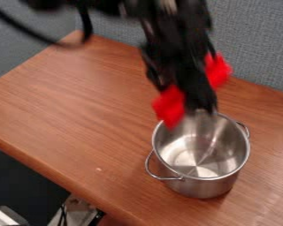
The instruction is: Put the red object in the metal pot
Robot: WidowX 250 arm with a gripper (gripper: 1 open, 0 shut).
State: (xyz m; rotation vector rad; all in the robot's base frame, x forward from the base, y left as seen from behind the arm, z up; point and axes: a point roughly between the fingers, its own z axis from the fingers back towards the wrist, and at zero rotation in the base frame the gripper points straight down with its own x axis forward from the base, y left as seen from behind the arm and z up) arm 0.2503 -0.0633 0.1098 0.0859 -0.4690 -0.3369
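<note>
Transport is the step in hand: the red object is off the wooden table and carried in the air above the metal pot, over its far rim on the side away from the camera. It is not yet inside. The block shows as two red patches, one low and toward the pot's left rim, one higher and to the right, with the dark gripper crossing between them, so the jaws appear clamped across the bar's middle. Motion blur smears the fingers, and the exact contact cannot be made out, but the bar hangs with the hand and nothing else supports it.

The arm comes in from the upper left of the view, its black links and cable above and behind the pot, wrist angled steeply down toward the opening. The bar sits tilted, its lower end nearest the pot.

By my judgement the next move calls for centring the block over the opening, lowering it and then letting go. Since the bar looks about as long as the pot is wide, a tilted entry seems safer than a flat one, which could catch on the rim.
</note>
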